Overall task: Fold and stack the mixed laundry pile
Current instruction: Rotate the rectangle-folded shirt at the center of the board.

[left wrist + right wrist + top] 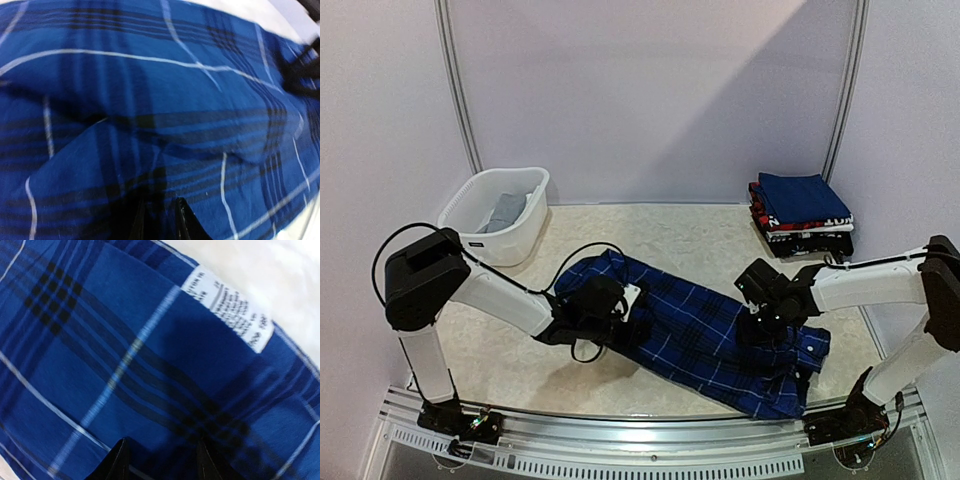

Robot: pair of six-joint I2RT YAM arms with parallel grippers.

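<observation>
A dark blue plaid shirt (pixel 705 340) with thin light lines lies spread on the table, running from the middle to the front right. My left gripper (pixel 632 322) rests on its left part. In the left wrist view its fingers (pixel 182 217) stand close together, and the gripper (pixel 159 217) is closing on a raised fold of the plaid cloth (pixel 165 100). My right gripper (pixel 762 330) is over the shirt's right part. In the right wrist view it (pixel 162 460) is open, with flat plaid cloth (pixel 100 340) under it and a white care label (pixel 227 307) just beyond.
A white basket (pixel 515 245) stands at the back left with a grey garment (pixel 505 212) inside. A stack of folded clothes (pixel 800 200) sits at the back right. Pale tabletop (pixel 670 235) shows behind the shirt. A metal rail (pixel 650 435) runs along the near edge.
</observation>
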